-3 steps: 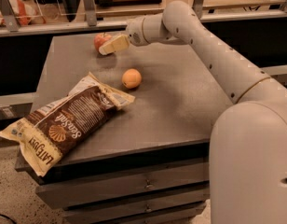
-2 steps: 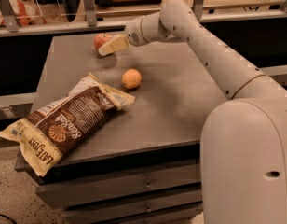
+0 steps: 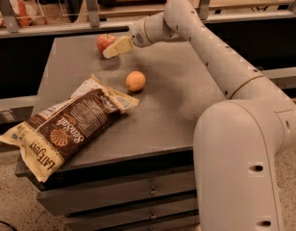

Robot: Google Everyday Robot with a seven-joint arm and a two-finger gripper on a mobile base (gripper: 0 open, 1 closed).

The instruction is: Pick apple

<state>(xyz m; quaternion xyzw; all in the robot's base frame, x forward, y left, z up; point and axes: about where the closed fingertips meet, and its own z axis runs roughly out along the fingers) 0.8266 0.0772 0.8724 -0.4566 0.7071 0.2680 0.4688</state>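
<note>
1 apple (image 3: 104, 41) | 1 orange fruit (image 3: 135, 81) | 1 chip bag (image 3: 66, 129) | jaws at apple, state unclear

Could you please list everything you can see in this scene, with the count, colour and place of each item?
apple: one, red with paler patches, far left part of the table top, right at the gripper's tip
orange fruit: one, plain orange, middle of the table top, apart from the apple and just right of the bag's top end
snack bag: one, brown and cream, lying flat on the near left of the table, its lower end overhanging the edge
table: one, dark grey top
drawers: grey fronts, under the table top
arm: one, off-white, reaching from the right across the table
gripper: one, pale yellowish, beside the apple at the far left
</note>
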